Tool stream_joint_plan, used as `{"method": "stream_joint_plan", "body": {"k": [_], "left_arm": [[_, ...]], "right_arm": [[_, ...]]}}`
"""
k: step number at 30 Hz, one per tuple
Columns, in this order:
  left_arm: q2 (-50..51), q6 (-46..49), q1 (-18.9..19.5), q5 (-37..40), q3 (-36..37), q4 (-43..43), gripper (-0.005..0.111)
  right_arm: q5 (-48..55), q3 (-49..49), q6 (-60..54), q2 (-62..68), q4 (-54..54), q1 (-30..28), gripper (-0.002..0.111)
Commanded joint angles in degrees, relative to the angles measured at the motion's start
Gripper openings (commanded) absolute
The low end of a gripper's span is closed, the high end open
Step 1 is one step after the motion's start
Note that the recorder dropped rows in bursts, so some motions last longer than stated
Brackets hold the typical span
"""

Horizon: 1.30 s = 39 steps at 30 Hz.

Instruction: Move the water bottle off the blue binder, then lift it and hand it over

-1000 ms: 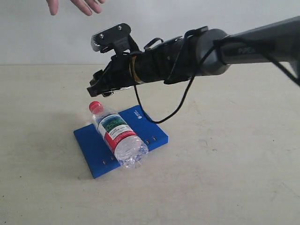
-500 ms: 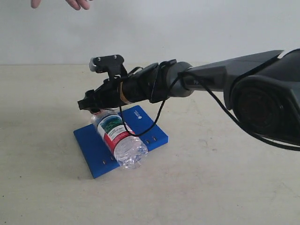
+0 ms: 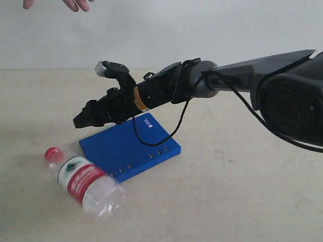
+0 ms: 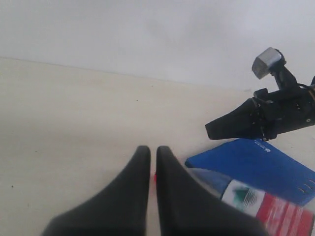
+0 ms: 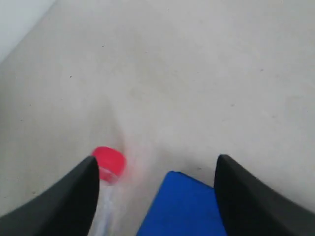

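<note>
Already the water bottle (image 3: 83,180) lies on its side at lower left of the exterior frame, clear of the blue binder (image 3: 128,146); the right gripper (image 3: 79,121) hovers above the binder's left corner, fingers apart and empty; the left gripper (image 4: 149,153) has its fingers together; the lift likely comes next, calling for a lower, closing grasp.

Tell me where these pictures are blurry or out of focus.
Exterior view: the bottle is smeared, worst at its base, while the binder is crisp. Left wrist view: the shut left pincer is soft-edged up close, and the bottle's label is blurred. Right wrist view: the red cap and neck streak; the open right pincer is soft too.
</note>
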Motion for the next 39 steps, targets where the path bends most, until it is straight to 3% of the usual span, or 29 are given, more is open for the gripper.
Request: {"method": "stream_joint_plan", "body": {"k": [1, 7, 10, 13, 16, 17, 21, 32, 39], "left_arm": [[-0.16, 0.16, 0.07, -0.47, 0.21, 0.30, 0.004], [-0.16, 0.16, 0.07, -0.47, 0.21, 0.30, 0.004], [-0.16, 0.16, 0.07, -0.47, 0.21, 0.30, 0.004], [-0.16, 0.16, 0.07, -0.47, 0.21, 0.30, 0.004], [-0.16, 0.16, 0.07, -0.47, 0.21, 0.30, 0.004], [-0.16, 0.16, 0.07, -0.47, 0.21, 0.30, 0.004], [-0.16, 0.16, 0.07, -0.47, 0.21, 0.30, 0.004], [-0.16, 0.16, 0.07, -0.47, 0.21, 0.30, 0.004], [-0.16, 0.16, 0.07, -0.47, 0.21, 0.30, 0.004]], "right_arm": [[-7.30, -0.09, -9.06, -2.01, -0.49, -4.24, 0.059], [-25.91, -0.09, -7.25, -6.18, -0.49, -8.64, 0.059], [-25.91, 0.03, -4.49, -7.62, -0.49, -8.52, 0.057], [-25.91, -0.08, -9.10, -10.10, -0.49, -9.06, 0.038], [-25.91, -0.18, -12.21, -14.90, -0.49, -11.87, 0.007], [-25.91, -0.18, -9.09, -17.71, -0.49, -13.90, 0.000], [-25.91, -0.08, -2.00, -28.61, -0.49, -21.99, 0.000], [-25.91, 0.16, -2.67, -59.67, -0.49, -49.30, 0.000], [-25.91, 14.09, -2.10, -71.33, -0.49, -71.23, 0.000]]}}
